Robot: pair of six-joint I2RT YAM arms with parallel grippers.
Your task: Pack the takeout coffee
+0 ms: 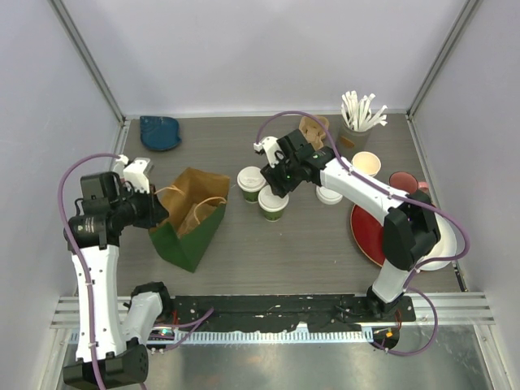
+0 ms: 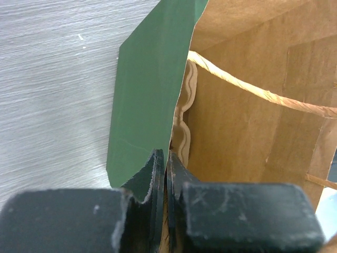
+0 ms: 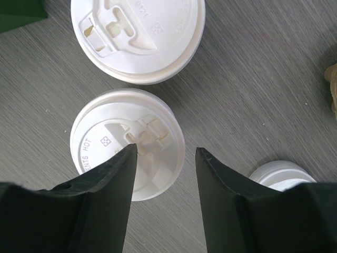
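Two small dark-green takeout coffee cups with white lids stand side by side mid-table, one to the left and one nearer. In the right wrist view their lids show as a far one and a near one. My right gripper is open and empty, hovering above them, its left finger over the near lid. A green paper bag with brown inside stands open to the left. My left gripper is shut on the bag's rim.
A loose white lid lies right of the cups. Behind it are a lidless cup, a cup of white sticks and a cardboard piece. A red plate and pink mug sit right. A blue object lies back left.
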